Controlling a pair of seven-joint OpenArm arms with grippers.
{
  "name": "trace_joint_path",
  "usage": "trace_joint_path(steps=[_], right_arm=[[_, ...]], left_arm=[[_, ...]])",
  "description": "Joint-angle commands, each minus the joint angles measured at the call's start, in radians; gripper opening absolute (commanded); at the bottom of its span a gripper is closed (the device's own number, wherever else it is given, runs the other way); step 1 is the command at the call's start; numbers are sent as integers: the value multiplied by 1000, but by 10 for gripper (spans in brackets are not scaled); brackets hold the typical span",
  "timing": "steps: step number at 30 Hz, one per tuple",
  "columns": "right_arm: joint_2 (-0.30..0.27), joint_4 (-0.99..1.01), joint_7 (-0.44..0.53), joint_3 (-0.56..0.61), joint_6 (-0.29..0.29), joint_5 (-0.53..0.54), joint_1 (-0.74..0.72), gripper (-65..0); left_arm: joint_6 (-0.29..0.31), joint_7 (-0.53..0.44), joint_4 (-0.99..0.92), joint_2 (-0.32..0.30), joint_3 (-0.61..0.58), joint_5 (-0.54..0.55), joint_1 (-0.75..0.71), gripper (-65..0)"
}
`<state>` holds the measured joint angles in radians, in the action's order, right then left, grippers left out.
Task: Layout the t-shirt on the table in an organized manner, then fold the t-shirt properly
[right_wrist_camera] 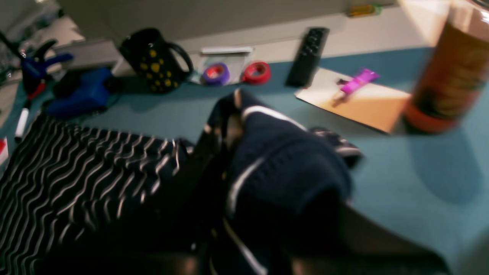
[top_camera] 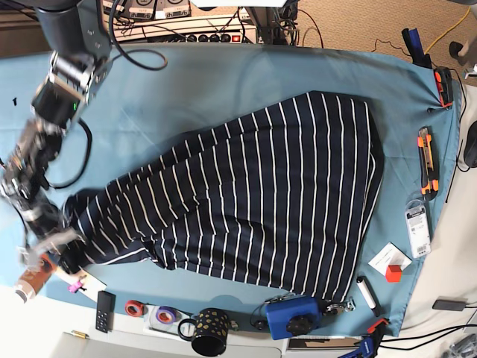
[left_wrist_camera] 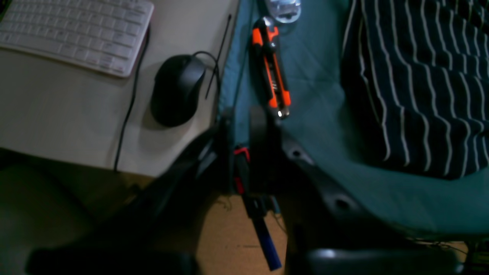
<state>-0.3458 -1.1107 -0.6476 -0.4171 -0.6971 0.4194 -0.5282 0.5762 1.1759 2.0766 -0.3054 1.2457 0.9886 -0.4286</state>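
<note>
With the right gripper (top_camera: pixel 65 257) pinched shut on a bunched corner of the dark navy white-striped cloth t-shirt (top_camera: pixel 253 194), presumably ready to pull it flat across the wide teal cloth-covered table (top_camera: pixel 194 82). Left gripper's jaws: cannot tell.
</note>
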Motion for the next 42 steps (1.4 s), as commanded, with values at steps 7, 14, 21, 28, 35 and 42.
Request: trace_joint_path(steps=[7,14,21,28,35,42], right_arm=[[-14,170,71,175,65,-137,-218,-650],[-16,170,22,208,32,-132,-233,-390],[-53,104,-29,206,31,71,-267,-390],[-67,54,-455,206,127,120,-429,-390],[-82,54,-586,206,131,62,-470,-391],[-160,8,-682,175,3,485,-359,-395]], left_arm=[[1,-25,14,-19,8,19,-3,-590],[1,-25,14,-19,8,19,-3,-590],[1,-25,14,-19,8,26,-3,-590],[1,-24,14,-19,8,36,-3,-590],[2,-21,14,-19,8,60,-3,-590],[12,-15,14,-19,8,61,-3,-590]])
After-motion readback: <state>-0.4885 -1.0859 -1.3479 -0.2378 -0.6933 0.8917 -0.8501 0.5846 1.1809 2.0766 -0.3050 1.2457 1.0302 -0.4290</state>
